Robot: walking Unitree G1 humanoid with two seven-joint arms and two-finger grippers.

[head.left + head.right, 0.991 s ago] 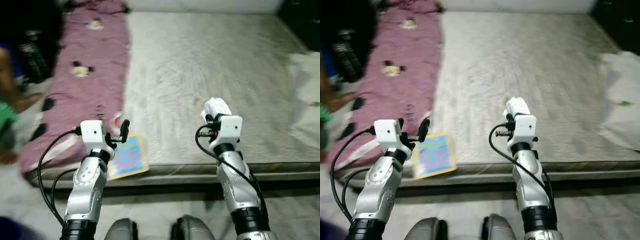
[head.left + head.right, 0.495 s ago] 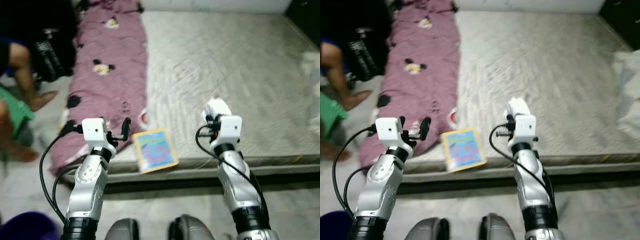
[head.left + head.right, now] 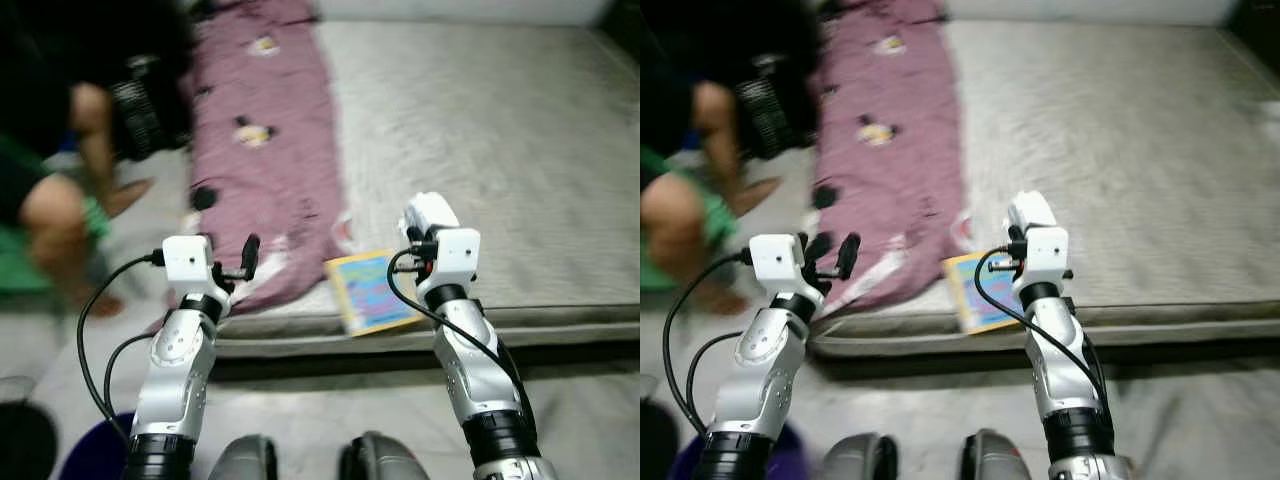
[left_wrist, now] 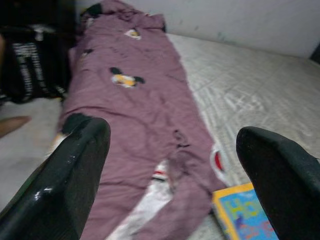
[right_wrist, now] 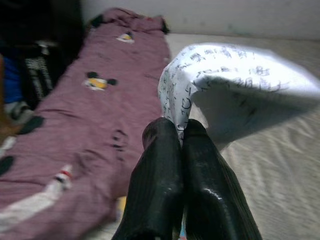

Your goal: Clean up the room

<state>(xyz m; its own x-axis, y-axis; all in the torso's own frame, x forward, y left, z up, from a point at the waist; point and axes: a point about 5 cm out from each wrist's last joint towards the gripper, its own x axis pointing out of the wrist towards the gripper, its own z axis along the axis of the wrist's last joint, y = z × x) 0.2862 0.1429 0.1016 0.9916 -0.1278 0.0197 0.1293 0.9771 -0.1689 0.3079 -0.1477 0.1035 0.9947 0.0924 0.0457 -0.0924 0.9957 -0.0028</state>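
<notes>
Both silver arms are raised, forearms upright, wrists bent forward over the near edge of the mattress (image 3: 500, 130). The left gripper (image 3: 228, 262) is held near the mattress's near left corner, fingers (image 4: 75, 165) spread wide apart, nothing between them. The right gripper (image 5: 176, 150) is to the right, above the near edge, fingers pressed together and clamped on a white sheet of paper with writing on it; the paper bunches up above the fingertips and shows in the head views as a white lump (image 3: 428, 212) on top of the wrist.

One purple blanket (image 3: 275, 150) with cartoon mouse prints runs along the left side of the mattress from far to near, its near end drooping over the edge. In the left wrist view it lies between and beyond the open fingers, not touched. One colourful book (image 3: 370, 292), yellow border and blue cover, lies flat at the near edge of the mattress, just right of the blanket's near end, between the two grippers and closer to the right one; no finger touches it.

On the left, a person (image 3: 60, 200) sits on the floor beside the mattress, blurred, legs bare. One dark bag (image 3: 150, 110) sits at the far left next to the blanket. A blue bucket (image 3: 95, 455) is on the floor, near left.
</notes>
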